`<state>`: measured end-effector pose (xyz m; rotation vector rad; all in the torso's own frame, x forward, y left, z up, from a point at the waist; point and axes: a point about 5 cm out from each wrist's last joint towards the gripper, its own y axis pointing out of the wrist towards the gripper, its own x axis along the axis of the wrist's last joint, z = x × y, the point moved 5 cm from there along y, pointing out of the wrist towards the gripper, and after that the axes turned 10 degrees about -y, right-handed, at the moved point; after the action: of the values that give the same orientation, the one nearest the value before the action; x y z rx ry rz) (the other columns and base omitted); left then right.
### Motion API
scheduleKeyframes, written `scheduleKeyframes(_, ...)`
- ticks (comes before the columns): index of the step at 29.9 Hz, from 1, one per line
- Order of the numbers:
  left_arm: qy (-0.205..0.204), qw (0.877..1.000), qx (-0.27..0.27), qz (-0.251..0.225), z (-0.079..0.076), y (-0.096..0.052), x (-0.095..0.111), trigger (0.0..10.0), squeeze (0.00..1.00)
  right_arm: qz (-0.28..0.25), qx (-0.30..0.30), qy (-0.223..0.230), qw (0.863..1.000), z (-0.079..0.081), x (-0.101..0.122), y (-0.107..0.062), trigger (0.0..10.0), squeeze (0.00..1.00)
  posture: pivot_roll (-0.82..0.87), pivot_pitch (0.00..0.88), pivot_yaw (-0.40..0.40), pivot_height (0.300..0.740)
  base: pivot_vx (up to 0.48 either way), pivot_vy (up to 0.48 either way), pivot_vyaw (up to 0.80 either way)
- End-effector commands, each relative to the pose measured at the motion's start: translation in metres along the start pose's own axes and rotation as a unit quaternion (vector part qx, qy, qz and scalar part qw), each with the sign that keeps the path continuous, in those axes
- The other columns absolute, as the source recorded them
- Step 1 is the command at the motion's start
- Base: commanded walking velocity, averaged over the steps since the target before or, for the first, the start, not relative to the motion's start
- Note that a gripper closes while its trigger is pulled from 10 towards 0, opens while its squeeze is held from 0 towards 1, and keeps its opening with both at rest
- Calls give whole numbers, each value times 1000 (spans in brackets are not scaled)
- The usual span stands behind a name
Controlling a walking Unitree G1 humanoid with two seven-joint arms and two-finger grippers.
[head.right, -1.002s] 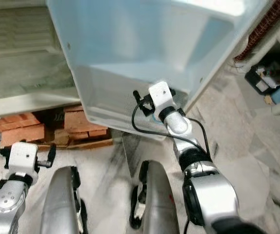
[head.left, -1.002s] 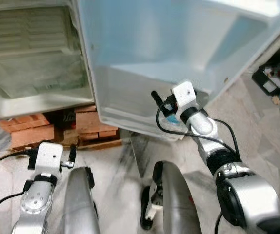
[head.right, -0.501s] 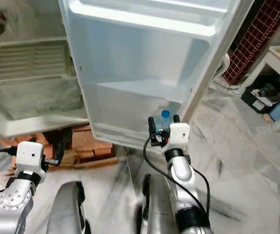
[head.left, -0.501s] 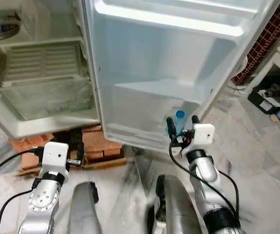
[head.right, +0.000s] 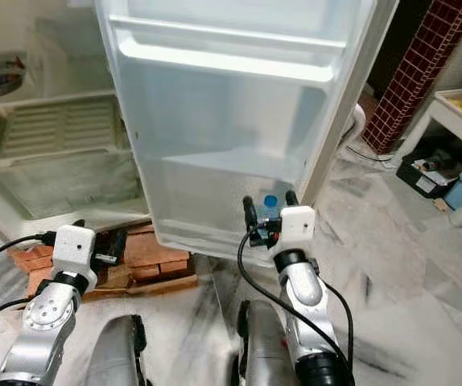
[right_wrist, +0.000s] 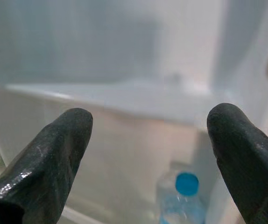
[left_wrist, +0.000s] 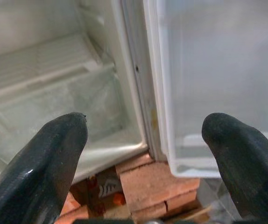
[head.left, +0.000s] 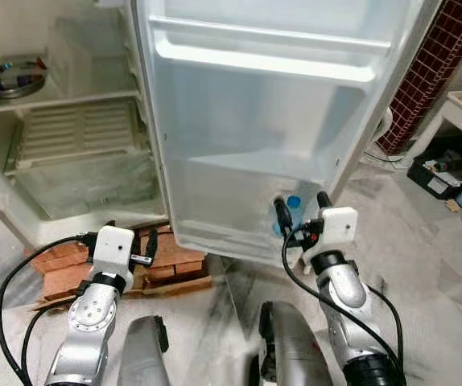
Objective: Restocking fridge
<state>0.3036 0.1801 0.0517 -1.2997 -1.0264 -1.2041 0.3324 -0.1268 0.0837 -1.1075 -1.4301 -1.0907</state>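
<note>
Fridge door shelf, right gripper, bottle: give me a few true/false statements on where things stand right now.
1. The bottle with the blue cap stands in the bottom shelf of the open fridge door. True.
2. The right gripper is shut on the bottle. False: its fingers are spread open, and the bottle stands beyond them in the door shelf, not held.
3. The left gripper is open and holds nothing. True.
4. The fridge stands straight on the floor. False: it rests on bricks.
5. A metal bowl sits on a shelf inside the fridge. True.
6. The left gripper reaches into the door shelf. False: it is low, in front of the bricks.
</note>
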Motion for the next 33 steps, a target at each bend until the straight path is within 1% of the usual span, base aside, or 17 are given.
scheduleKeyframes(1, 2, 1000, -17, -2, -8, 2, 0, 10000, 0, 8, -3, 6, 1000, -2, -1, 3, 10000, 0, 69, 0, -36, 692, 0, 0, 0)
scheduleKeyframes(2, 2, 1000, -17, -2, -8, 2, 0, 10000, 0, 8, -3, 6, 1000, -2, -1, 3, 10000, 0, 69, 0, -36, 692, 0, 0, 0)
scheduleKeyframes(6, 3, 1000, -21, -2, -11, 4, -2, 10000, 0, 19, -2, 13, 1000, -1, -6, 2, 10000, 0, 64, 0, -31, 727, 0, 0, 0)
scheduleKeyframes(9, 3, 1000, -26, -4, -13, 5, -2, 10000, 0, 25, -2, 17, 1000, -2, -9, 2, 10000, 0, 60, 0, -27, 740, 0, 0, 0)
scheduleKeyframes(15, 6, 1000, -29, -4, -15, 6, -2, 10000, 0, 43, 1, 24, 999, -2, -16, 1, 10000, 0, 48, 0, -19, 740, 0, 0, 0)
scheduleKeyframes(18, 9, 999, -32, -5, -17, 6, -2, 10000, 0, 57, -7, 16, 998, -5, -23, -1, 10000, 0, 42, 0, -19, 740, 0, 0, 0)
scheduleKeyframes(21, 10, 999, -34, -4, -18, 6, -3, 10000, 0, 66, -11, 25, 997, -6, -27, -3, 10000, 0, 42, 0, -20, 740, 0, 0, 0)
scheduleKeyframes(29, 14, 999, -33, -3, -19, 5, -5, 10000, 0, 85, -8, 14, 996, -2, -35, -6, 10000, 0, 50, 0, -30, 740, -360, 0, 0)
scheduleKeyframes(31, 17, 999, -34, -2, -19, 3, -6, 10000, 0, 84, 1, 27, 996, 0, -36, -6, 10000, 0, 56, 0, -37, 740, -412, 0, 0)
scheduleKeyframes(33, 18, 999, -34, -1, -19, 3, -6, 10000, 0, 82, 3, 23, 996, 0, -35, -7, 10000, 0, 57, 0, -38, 740, -390, 0, 0)
